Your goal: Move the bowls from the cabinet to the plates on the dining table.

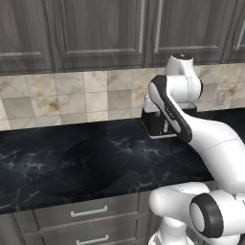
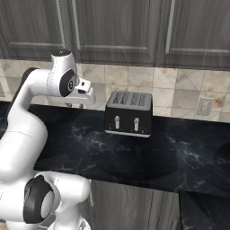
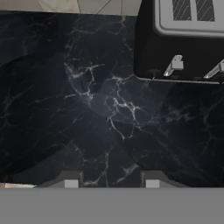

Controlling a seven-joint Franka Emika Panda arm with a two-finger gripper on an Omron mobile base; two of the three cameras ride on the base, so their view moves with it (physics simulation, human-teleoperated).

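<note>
Gripper point(image 3: 108, 183) open over counter point(image 3: 87, 122); right base view alone bares toaster point(image 2: 128, 114) — outlet point(image 2: 204, 106).

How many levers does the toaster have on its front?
2. Both sit side by side on the front face of the toaster: left lever and right lever. The toaster stands on the counter against the tiled wall.
</note>
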